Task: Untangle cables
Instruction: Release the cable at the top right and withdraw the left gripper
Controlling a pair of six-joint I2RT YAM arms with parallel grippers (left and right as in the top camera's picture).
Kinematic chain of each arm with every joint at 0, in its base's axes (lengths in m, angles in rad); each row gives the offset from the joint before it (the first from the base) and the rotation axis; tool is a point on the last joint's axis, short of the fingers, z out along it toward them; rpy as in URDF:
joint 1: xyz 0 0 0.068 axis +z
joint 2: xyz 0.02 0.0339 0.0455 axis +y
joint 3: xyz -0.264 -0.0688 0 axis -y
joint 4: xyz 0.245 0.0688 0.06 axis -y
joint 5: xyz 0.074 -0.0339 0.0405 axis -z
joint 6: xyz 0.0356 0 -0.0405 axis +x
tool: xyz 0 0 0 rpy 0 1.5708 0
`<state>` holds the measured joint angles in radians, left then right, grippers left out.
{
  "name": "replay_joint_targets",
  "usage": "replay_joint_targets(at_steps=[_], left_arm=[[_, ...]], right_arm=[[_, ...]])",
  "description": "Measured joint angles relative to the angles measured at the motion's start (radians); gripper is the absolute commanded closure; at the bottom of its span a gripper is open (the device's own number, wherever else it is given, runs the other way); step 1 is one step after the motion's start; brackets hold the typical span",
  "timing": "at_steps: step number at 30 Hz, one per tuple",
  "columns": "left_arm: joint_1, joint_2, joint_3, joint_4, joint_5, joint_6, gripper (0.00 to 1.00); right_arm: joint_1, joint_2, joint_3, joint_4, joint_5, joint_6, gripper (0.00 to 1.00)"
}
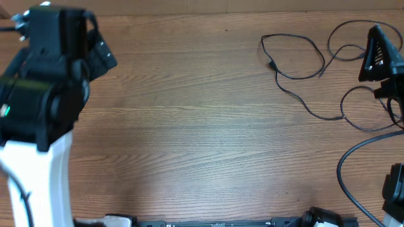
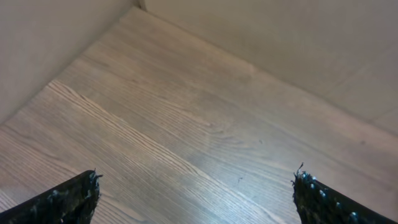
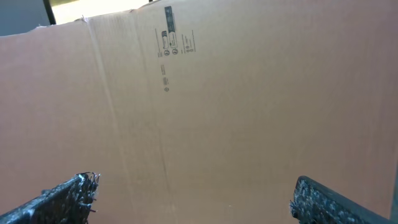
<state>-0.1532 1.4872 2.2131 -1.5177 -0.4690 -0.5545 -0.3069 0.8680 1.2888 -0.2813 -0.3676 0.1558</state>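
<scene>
Thin black cables (image 1: 272, 64) sprawl in loose loops at the far right of the table (image 1: 189, 139). Both of the 2 grippers gape empty: the right gripper (image 3: 194, 182) is high above the table, probably to reach first, and the left gripper (image 2: 196, 177) is well apart.

"What was the table (image 1: 189, 139) like?"
"Pale wood, the grain running across it."
"Anything else there?"
"A brown cardboard panel (image 3: 261, 112) stood upright, with small black print (image 3: 166, 34) near its top."

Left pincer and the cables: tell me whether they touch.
Apart. In the left wrist view the open left pincer frames only bare wood; the overhead view has the cables far across the table.
</scene>
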Motion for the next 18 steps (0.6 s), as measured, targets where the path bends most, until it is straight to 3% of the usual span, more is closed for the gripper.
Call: replay_joint_targets(at_steps=[6,13,18], left_arm=[[0.0,-0.28,-0.173,0.007,-0.049,-0.066,0.0],[0.0,-0.721,-0.578,0.132,-0.09,-0.18,0.01],[0.0,-0.925,-0.84,0.224,-0.097,-0.229,0.01]], right_arm=[[0.002,-0.001,0.0,-0.001,-0.003,0.0,0.0],[0.032,-0.002,0.0,0.001,-0.014,0.001,0.0],[0.041,-0.002,0.0,0.003,-0.019,0.0,0.0]])
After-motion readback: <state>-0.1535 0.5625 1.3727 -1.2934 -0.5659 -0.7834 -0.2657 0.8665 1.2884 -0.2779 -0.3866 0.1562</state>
